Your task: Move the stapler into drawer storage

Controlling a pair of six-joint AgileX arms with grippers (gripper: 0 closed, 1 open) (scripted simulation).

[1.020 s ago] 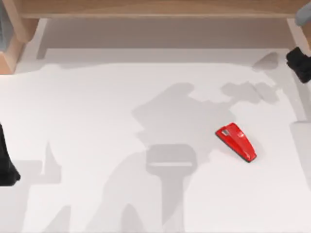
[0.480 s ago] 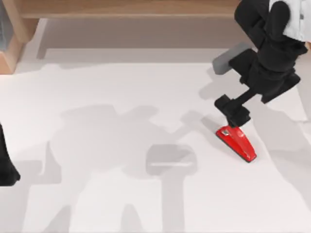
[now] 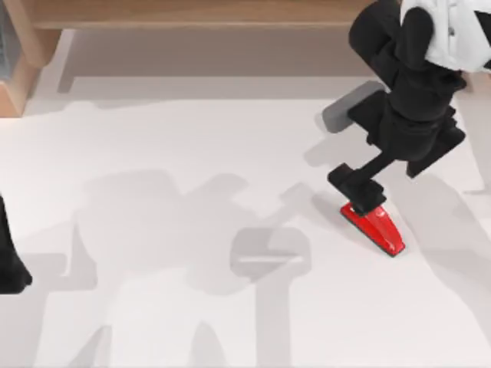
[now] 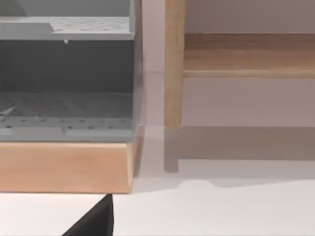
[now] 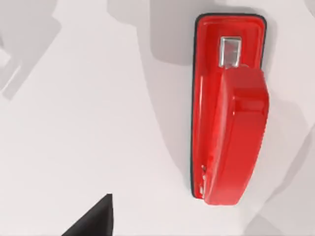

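Note:
The stapler [image 3: 377,228], a glossy red wedge on a thin black base, lies flat on the white table right of centre, pointing diagonally. My right gripper [image 3: 358,188] hangs just above its upper-left end, open and holding nothing. In the right wrist view the stapler [image 5: 231,123] lies straight below with its silver tip showing. The drawer storage [image 4: 66,118], a grey unit on a wooden base, stands at the table's back left corner [image 3: 9,61]. At the left edge, my left arm [image 3: 9,261] is parked.
A wooden shelf [image 3: 215,14] runs along the back edge, and one of its posts [image 4: 173,64] stands beside the drawer unit. White tabletop [image 3: 192,215] stretches between the stapler and the drawer unit.
My right arm has come in from the back right corner and dropped over the stapler, shifting slightly left in the last half second. The stapler and the left arm have not moved.

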